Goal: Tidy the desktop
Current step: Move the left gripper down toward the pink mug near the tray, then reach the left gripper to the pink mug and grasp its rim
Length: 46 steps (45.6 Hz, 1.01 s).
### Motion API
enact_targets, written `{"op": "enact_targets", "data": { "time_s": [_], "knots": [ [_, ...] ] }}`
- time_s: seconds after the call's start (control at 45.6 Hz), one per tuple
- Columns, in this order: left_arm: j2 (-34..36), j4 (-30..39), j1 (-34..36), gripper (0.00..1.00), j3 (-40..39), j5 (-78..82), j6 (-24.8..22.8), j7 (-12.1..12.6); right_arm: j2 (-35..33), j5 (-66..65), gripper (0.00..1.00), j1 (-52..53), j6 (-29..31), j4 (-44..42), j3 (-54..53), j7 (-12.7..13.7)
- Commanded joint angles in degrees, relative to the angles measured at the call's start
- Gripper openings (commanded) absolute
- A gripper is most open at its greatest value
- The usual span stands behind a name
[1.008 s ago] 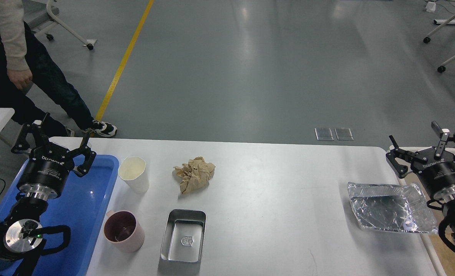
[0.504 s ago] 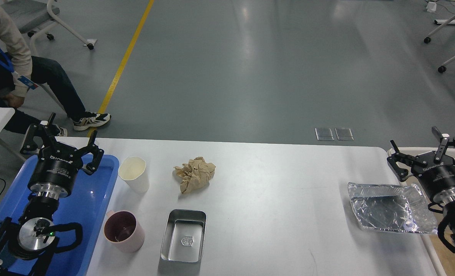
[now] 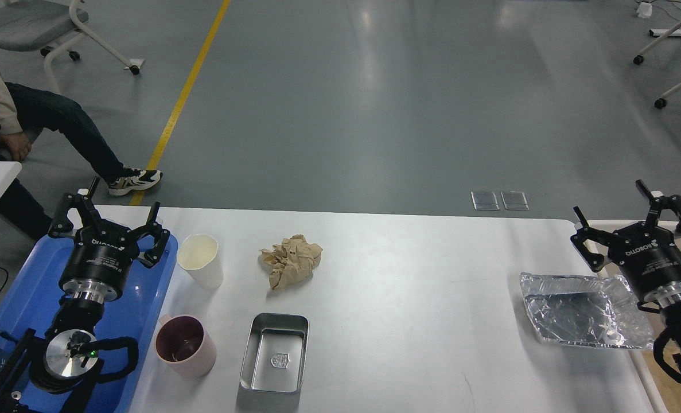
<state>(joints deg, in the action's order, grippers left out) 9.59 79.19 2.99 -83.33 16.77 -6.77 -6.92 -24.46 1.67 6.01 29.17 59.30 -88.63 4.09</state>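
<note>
So the desktop [image 3: 409,275] fills the lower part of our view, blue tray [image 3: 139,310] at its left edge. Our left gripper [image 3: 109,218] hangs over that tray, fingers spread, nothing in them. Right gripper [image 3: 633,221] is spread and empty too, just beside the foil tray [image 3: 581,312]. Crumpled brown paper [image 3: 290,260], white cup [image 3: 201,259], pink mug [image 3: 184,345] and metal tin [image 3: 274,360] sit left of centre.
</note>
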Motion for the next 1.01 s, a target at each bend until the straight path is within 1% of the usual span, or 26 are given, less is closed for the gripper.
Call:
{"op": "enact_targets", "data": {
  "time_s": [0.0, 0.11, 0.219, 0.285, 0.372, 0.482, 0.57, 0.679, 0.767, 0.876, 0.986],
  "knots": [
    [5.52, 0.00, 0.17, 0.96, 5.71, 1.16, 2.19, -0.02, 0.11, -2.89, 1.00, -0.13, 0.01, 0.02, -0.31, -0.40],
    [9.65, 0.08, 0.26, 0.96, 6.95, 3.97, 4.21, -0.11, 0.11, -3.16, 1.00, -0.39, 0.10, 0.02, -1.10, -0.49],
    [14.48, 0.17, 0.26, 0.96, 7.13, 8.80, 8.17, -0.11, 0.03, -4.91, 1.00, -0.48, 0.19, -0.50, -1.63, -0.49],
    [17.91, 0.43, 0.17, 0.96, 7.39, 10.65, 8.26, -0.11, 0.03, -7.81, 1.00, -0.83, 0.19, -0.77, -1.20, -0.40],
    [23.27, 1.14, -0.09, 0.96, 8.79, 10.83, 8.00, -0.73, 0.03, -11.51, 1.00, -1.00, 0.10, -0.68, -1.02, -0.22],
    [31.17, 2.80, -0.18, 0.96, 14.67, 10.74, 8.00, -1.34, 0.03, -12.65, 1.00, -1.00, 0.01, -0.68, -1.02, -0.14],
    [38.56, 3.69, -0.27, 0.96, 17.32, 10.56, 7.56, -1.43, 0.03, -12.83, 1.00, -0.83, 0.10, -0.59, -1.02, -0.22],
    [45.15, 3.86, -0.35, 0.96, 21.44, 11.26, 6.24, -1.43, -0.06, -12.92, 1.00, -0.57, 0.19, -0.51, -1.02, -0.31],
    [51.74, 4.30, -0.26, 0.96, 24.96, 13.28, 6.07, -0.82, -0.06, -13.27, 1.00, -0.56, 0.19, -0.33, -1.02, -0.31],
    [58.78, 9.74, -0.09, 0.96, 29.01, 18.37, 6.50, -0.46, -0.15, -16.16, 1.00, -0.48, 0.10, -0.42, -0.93, -0.31],
    [64.05, 13.35, -0.26, 0.96, 30.06, 24.71, 6.59, 0.33, -0.06, -17.40, 1.00, -0.48, 0.10, -0.42, -1.02, -0.22]
  ]
}}
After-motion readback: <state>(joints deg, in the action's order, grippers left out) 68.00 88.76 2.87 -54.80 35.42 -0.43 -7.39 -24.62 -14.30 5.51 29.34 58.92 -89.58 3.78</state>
